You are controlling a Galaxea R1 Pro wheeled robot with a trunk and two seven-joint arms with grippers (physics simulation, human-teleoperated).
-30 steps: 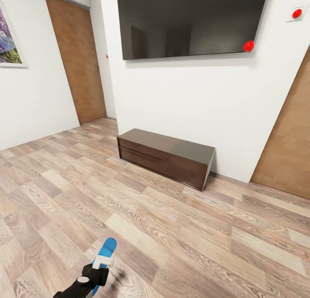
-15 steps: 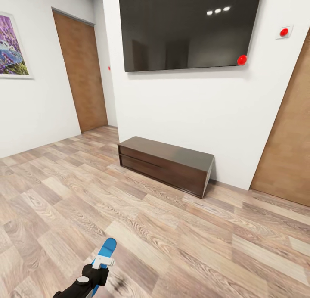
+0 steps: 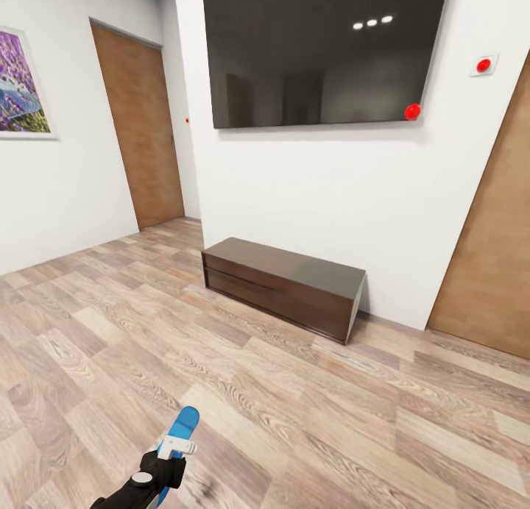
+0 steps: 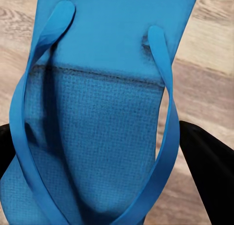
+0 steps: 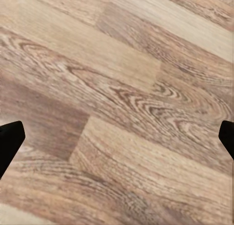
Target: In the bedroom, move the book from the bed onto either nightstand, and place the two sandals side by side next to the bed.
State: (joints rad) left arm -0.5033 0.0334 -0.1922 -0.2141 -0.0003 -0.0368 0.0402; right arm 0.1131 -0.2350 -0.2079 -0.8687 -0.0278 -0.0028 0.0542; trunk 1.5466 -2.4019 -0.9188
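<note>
A: Entry. The left pincer (image 3: 171,450) sits low at the near edge of the floor (image 3: 309,406) in the head view, clenched on one blue sandal (image 3: 179,429). The left wrist view confirms it: the sandal's sole and both straps lie between the dark fingers (image 4: 204,161), one at each side.

B: Orientation of the sandal?

A: Its long axis runs away from the robot, heel end pointing forward and up past the pincer, roughly in line with the fingers.

B: Right pincer (image 5: 117,137)?

A: Released. In the right wrist view its fingertips stand wide apart at the frame's sides with bare floor planks between them. It carries nothing.

B: Surroundings?

A: A long low dark bench (image 3: 283,277) stands against the white wall, under a large wall screen (image 3: 320,49). There is a wooden door (image 3: 143,126) at the far left, another door (image 3: 493,222) at the right edge and a framed picture (image 3: 20,82) on the left wall. The bench is not the nightstand.

B: Bed, book, second sandal?

A: None of them can be placed from these frames, so which way the bed lies from the left pincer cannot be told.

B: Judgement on the step?

A: The robot appears to be in transit with the first sandal. The coming move turns on finding the bed's side, then lowering the sandal flat on the floor beside it, long axis set so its partner can lie parallel. The left arm is the one to do it, being loaded.
</note>
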